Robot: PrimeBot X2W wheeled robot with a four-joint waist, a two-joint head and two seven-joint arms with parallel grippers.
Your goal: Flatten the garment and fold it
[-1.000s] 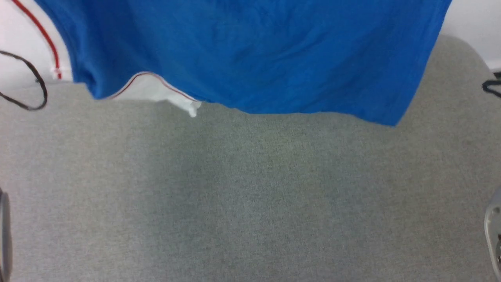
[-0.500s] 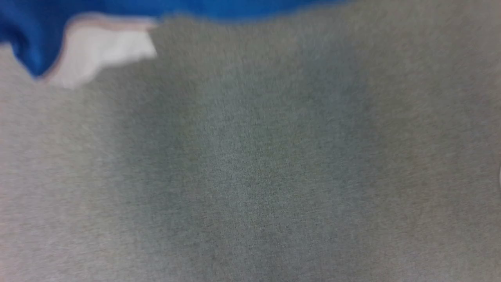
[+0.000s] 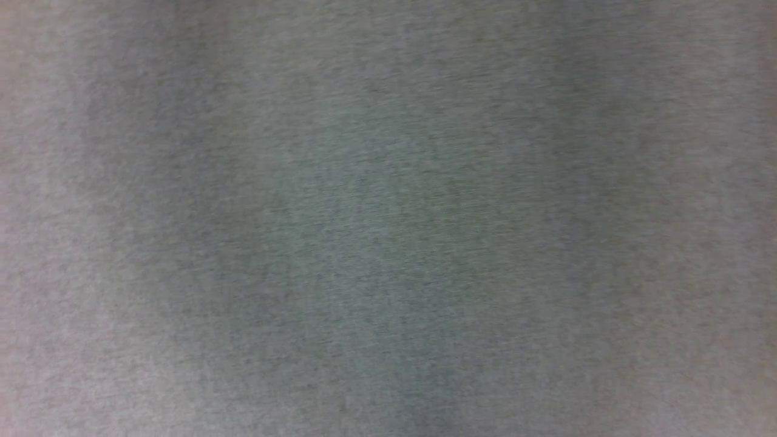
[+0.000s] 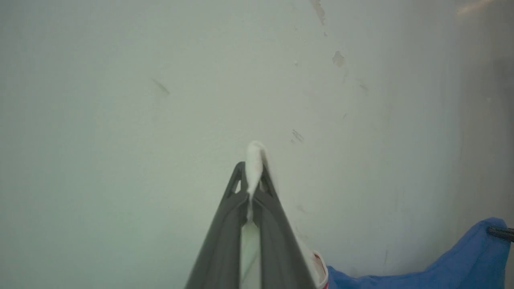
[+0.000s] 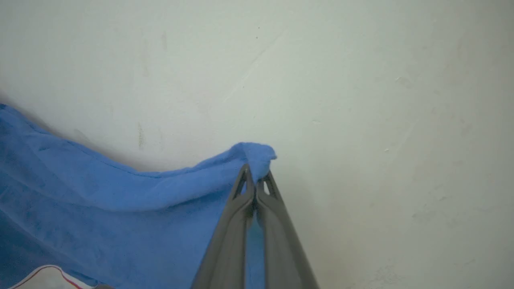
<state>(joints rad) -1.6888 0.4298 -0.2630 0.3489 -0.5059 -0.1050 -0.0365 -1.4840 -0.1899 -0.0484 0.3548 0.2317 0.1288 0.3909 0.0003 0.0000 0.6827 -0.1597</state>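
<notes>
On my left wrist feed the left gripper (image 4: 251,176) is pinched tight on a white edge of the jersey T-shirt (image 4: 470,261), whose blue body trails off at the lower right. The right gripper (image 5: 254,178) is clamped on a blue fold (a red-trimmed white patch peeks in at bottom left). Both sit before a scuffed pale wall (image 5: 361,80). The head camera gives me blurred grey fabric (image 3: 388,243).

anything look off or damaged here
Only the wall: chipped, scuffed spots toward the top right of the left wrist view, like flaked paint. The garment shows no damage, pinched by the left gripper and the right gripper.
</notes>
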